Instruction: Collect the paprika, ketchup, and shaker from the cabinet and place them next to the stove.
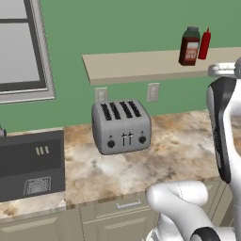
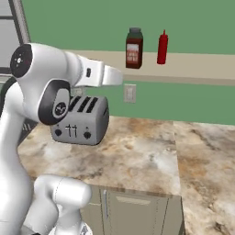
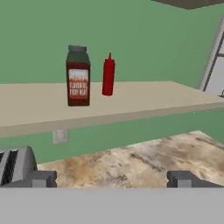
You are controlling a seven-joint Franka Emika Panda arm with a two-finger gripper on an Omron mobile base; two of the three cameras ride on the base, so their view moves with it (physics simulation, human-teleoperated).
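A simulated kitchen with a green wall. A long tan shelf (image 1: 141,66) runs along the wall above a marbled brown and cream surface (image 1: 179,150). Two task items stand on the shelf, close together but not touching. The paprika jar (image 3: 78,76) is tall and dark red-brown, with a dark lid and a pale front label. Just beside it stands the ketchup bottle (image 3: 108,75), slim and bright red with a pointed nozzle, set slightly farther back toward the wall. Both are upright.

Below the shelf, a silver four-slot toaster (image 1: 121,125) sits on the surface near the wall, with two pale wall outlets (image 1: 152,92) above it. In the left base view, a dark sink (image 1: 30,162) with a drain lies at the far left, well apart from the shelf items, and a grey-framed window (image 1: 21,52) fills the upper left corner. Pale cabinet doors and drawers (image 2: 133,211) sit under the surface.

The white robot arm (image 2: 41,92) rises in the foreground, its upper part reaching at about shelf height. In the hand view, the two dark fingers (image 3: 37,178) sit far apart at the bottom, released and grasping nothing, and the camera looks at the jar and bottle from a distance, well short of them.
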